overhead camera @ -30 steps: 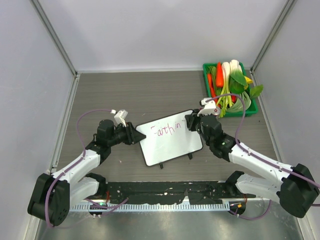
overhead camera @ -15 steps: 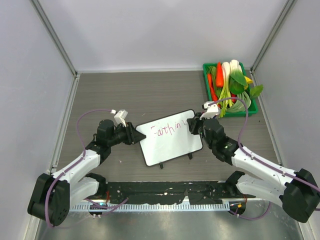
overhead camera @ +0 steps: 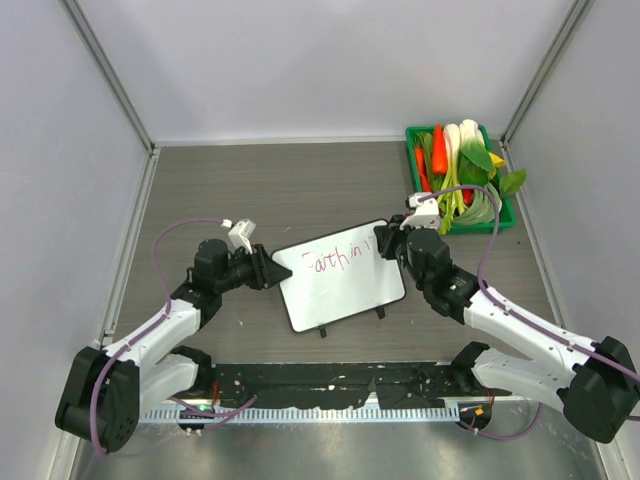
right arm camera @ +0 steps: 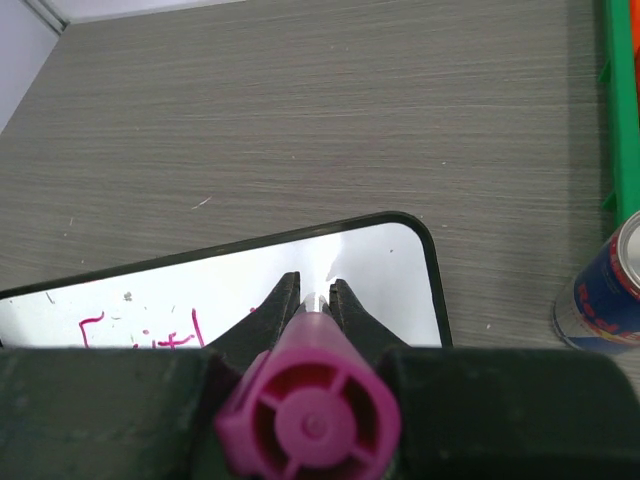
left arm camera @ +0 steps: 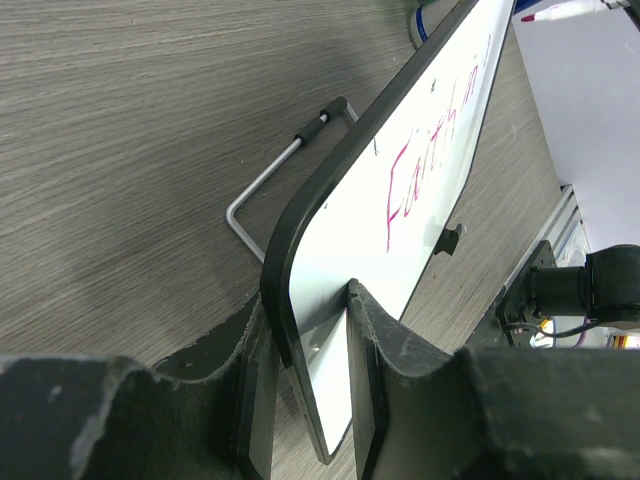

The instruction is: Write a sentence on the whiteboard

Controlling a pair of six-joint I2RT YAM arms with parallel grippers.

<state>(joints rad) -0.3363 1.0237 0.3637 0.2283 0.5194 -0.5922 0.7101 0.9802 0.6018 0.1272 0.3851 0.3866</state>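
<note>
Only "Faith in" and the first strokes of the next word stood on the whiteboard (overhead camera: 345, 292), the rest unwritten; the left pincer (left arm camera: 312, 385) pinched its left edge, the right pincer (right arm camera: 312, 294) pinched the marker (right arm camera: 312, 418)

- whiteboard (overhead camera: 345, 285): white face, thin black edge
- writing (overhead camera: 333, 261): pink-magenta
- marker (right arm camera: 312, 415): magenta end
- tabletop (overhead camera: 300, 180): grey-brown wood grain
- tray (overhead camera: 497, 224): green
- vegetables (overhead camera: 452, 160): orange, white, green
- can (right arm camera: 600, 290): blue, red, silver

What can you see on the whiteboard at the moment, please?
The whiteboard bears pink writing, "Faith in" and the first strokes of the next word. The right gripper, shut on a pink marker, hangs over its far right corner and hides whatever follows.
</note>
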